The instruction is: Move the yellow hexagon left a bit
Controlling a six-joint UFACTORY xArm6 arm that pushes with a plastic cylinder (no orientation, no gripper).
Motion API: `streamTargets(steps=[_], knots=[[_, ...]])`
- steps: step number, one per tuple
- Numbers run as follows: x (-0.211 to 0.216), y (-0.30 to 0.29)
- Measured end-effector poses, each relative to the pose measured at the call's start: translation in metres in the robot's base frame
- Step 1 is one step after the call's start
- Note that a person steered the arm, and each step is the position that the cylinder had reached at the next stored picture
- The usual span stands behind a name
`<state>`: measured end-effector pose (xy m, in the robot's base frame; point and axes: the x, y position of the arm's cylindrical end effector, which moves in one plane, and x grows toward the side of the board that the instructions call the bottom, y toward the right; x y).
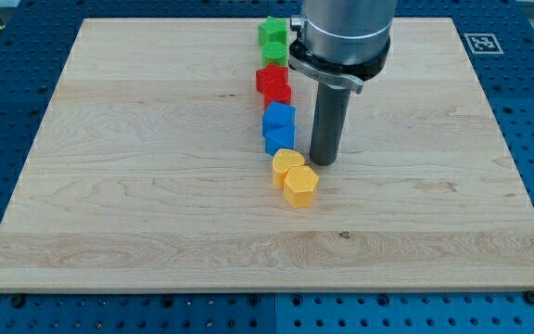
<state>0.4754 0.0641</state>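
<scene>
The yellow hexagon (300, 186) lies on the wooden board (156, 167), just below the middle. A second yellow block (286, 164) touches it on its upper left. My tip (324, 162) stands on the board just above and to the right of the hexagon, a small gap away. It is also right of the blue blocks.
A column of blocks runs up the board from the yellow pair: two blue blocks (279, 127), two red blocks (273, 83), two green blocks (273, 39) near the top edge. The arm's grey body (343, 32) hangs over the top middle.
</scene>
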Motion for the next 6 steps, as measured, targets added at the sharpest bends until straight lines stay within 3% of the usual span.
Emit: streamTargets(steps=[6], knots=[[0.066,-0.004]])
